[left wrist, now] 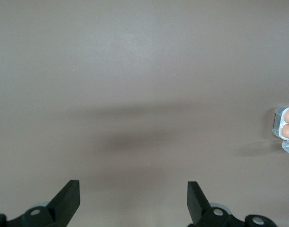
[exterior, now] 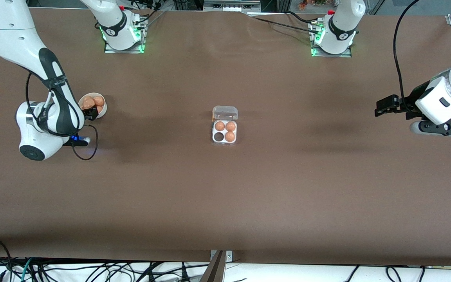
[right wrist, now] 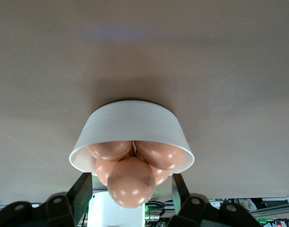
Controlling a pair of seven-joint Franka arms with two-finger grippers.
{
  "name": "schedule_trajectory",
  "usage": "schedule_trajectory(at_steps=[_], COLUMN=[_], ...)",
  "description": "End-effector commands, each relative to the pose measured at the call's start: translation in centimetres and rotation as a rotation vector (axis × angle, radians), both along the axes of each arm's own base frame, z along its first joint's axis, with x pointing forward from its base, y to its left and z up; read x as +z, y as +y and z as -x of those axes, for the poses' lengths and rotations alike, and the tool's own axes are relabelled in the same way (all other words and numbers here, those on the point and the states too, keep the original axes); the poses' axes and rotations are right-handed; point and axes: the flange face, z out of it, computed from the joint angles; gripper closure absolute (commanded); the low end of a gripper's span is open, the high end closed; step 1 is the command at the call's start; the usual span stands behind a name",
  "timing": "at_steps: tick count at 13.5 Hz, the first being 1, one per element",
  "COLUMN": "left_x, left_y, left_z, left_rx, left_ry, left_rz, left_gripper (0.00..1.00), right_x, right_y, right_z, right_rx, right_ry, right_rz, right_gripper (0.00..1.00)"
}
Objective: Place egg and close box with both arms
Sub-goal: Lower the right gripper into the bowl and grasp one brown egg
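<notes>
My brown table carries the open box at its middle; the white bowl sits toward my right arm's end.

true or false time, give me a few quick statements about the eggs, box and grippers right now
1. The box holds three eggs and one empty cell. True.
2. The box lid is shut. False: it stands open.
3. The right gripper is at the white bowl, an egg between its jaws. True.
4. The left gripper holds an egg. False: its jaws are open and empty over bare table.
5. The bowl is empty. False: it holds several eggs.
</notes>
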Motion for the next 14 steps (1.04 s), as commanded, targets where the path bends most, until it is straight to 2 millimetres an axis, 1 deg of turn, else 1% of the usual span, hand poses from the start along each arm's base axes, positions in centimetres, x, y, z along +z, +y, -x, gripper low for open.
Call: schedule_trajectory(at_steps=[1,5,7,10,12,13,14], left_x=[0.05,0.05,0.05,0.05,0.05,-0.02,-0.02], left_y=[-0.09,-0.10,-0.10,-0.10,-0.10,-0.09,-0.09], left_z=[0.45,0.45,0.45,0.45,0.45,0.46,0.46], left_rx=[-0.026,-0.026,-0.026,-0.026,-0.026,-0.026,-0.026], left_ry=[0.003,0.003,0.003,0.003,0.003,0.005,0.005], left_rz=[-0.020,-0.020,-0.020,-0.020,-0.020,-0.020,-0.020], left_gripper=[0.00,0.00,0.00,0.00,0.00,0.00,0.00], right_x=[-0.42,-0.37,-0.45,-0.41,-0.23,0.00,0.18], right_y=[0.41,0.32,0.40,0.44,0.51,0.50,0.51], right_z=[0.25,0.22,0.24,0.09,-0.12,-0.38,-0.50], right_rx=[-0.014,-0.015,-0.015,-0.019,-0.019,-0.017,-0.018], right_ry=[0.013,0.013,0.015,0.011,0.007,0.000,-0.003], right_rz=[-0.008,-0.007,-0.007,-0.009,-0.007,-0.008,-0.009], right_gripper=[0.35,0.58,0.62,0.62,0.66,0.71,0.72])
